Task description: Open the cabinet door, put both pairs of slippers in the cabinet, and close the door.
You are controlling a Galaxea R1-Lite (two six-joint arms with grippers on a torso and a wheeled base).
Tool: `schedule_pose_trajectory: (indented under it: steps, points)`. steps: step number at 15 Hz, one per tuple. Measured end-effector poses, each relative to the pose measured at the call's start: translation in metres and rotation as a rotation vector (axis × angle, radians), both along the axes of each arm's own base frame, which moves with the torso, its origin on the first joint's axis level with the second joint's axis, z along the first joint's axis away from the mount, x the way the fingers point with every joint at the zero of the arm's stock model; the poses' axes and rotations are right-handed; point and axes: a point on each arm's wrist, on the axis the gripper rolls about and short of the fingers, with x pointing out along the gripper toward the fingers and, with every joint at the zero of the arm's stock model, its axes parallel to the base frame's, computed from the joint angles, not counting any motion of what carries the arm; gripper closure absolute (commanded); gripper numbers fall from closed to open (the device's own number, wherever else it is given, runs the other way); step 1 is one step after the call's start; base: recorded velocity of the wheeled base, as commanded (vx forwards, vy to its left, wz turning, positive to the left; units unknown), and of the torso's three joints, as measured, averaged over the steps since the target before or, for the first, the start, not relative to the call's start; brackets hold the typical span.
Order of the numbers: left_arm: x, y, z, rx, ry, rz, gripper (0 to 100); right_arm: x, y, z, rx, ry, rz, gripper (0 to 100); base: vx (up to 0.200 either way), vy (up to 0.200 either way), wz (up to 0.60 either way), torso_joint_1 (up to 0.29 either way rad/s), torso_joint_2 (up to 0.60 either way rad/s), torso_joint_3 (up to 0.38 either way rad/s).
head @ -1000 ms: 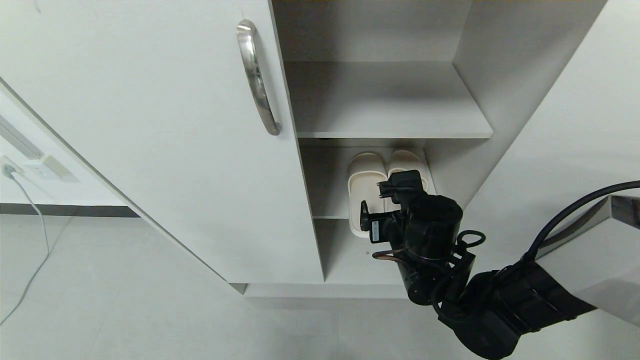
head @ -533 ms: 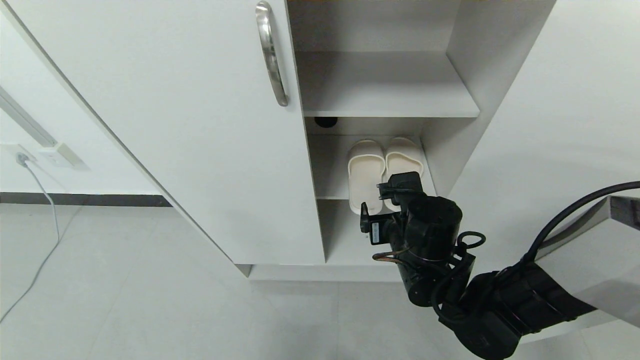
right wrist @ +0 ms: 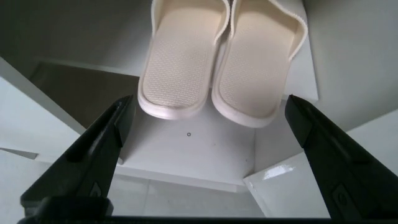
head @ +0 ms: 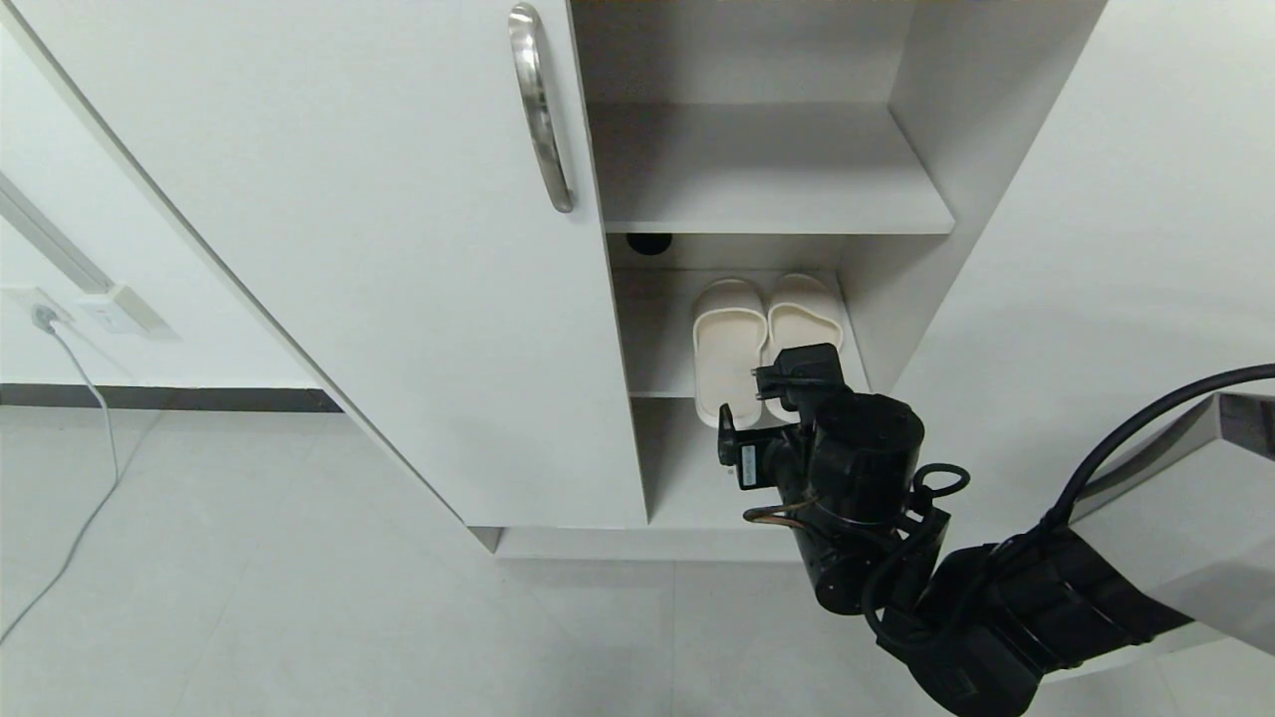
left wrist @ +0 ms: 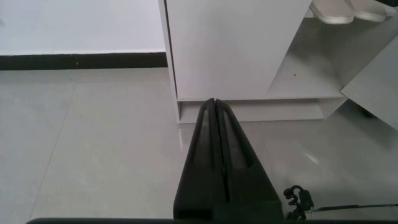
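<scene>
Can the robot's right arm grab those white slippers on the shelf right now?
Probably yes. The cabinet door stands open. The right claw is open just in front of the slippers, whose heels stick out over the shelf edge. Nothing sits between them.

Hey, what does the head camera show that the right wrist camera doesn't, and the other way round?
Head view adds: the door handle, the upper shelf and a wall socket. Right wrist view adds: the fine texture of the slippers' footbeds. Both: the slippers side by side on the lower shelf, heels past its edge, with the right gripper open before them.
</scene>
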Motion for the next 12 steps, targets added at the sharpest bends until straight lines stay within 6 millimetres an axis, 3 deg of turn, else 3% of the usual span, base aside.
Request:
schedule_pose_trajectory:
  steps: [12]
  points:
    - [0.0,0.0,0.0001,0.0,0.0,0.0,100,-0.0002,0.0001,-0.0069,-0.016,0.015,0.0,0,0.0,0.0,0.0,0.002,0.0,0.175]
